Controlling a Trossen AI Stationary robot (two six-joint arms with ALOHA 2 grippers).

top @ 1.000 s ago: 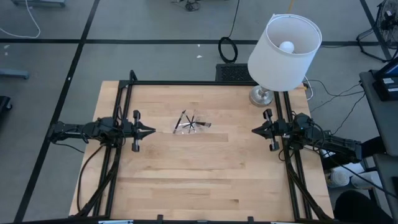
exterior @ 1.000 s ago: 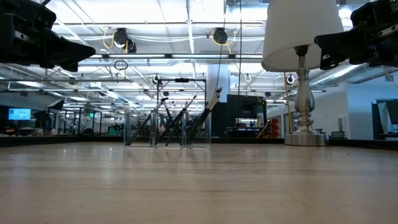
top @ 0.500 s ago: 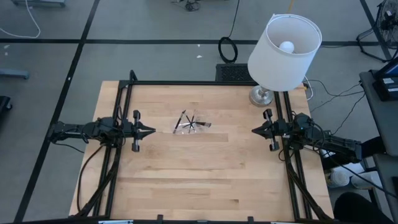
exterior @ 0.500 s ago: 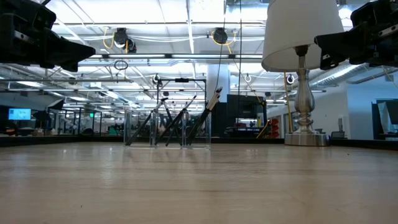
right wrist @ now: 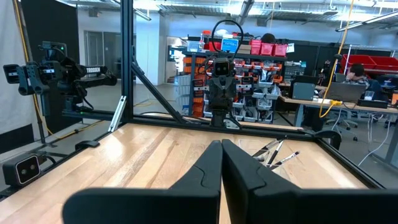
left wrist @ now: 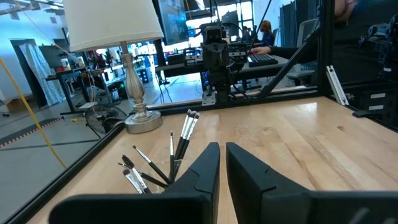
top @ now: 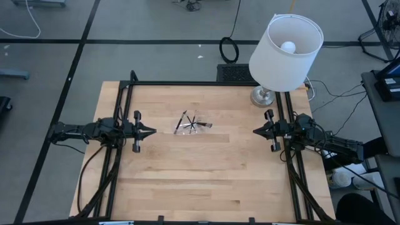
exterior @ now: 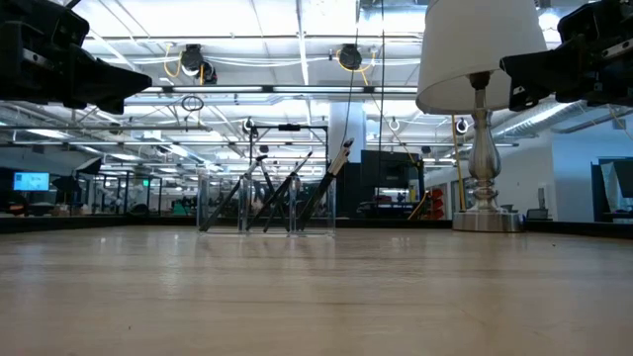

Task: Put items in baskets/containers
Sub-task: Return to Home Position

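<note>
Several brushes lean inside clear organizer, walls barely visible.

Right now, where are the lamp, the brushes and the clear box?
lamp [top: 278, 65], high view, shade's outer side.
brushes [left wrist: 183, 137], left wrist view, one upright handle.
clear organizer [exterior: 210, 193], low view, front wall's left part.

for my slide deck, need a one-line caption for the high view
Brushes sit in the clear organizer mid-table; left pincer and right pincer shut at opposite edges, lamp at a corner.
</note>
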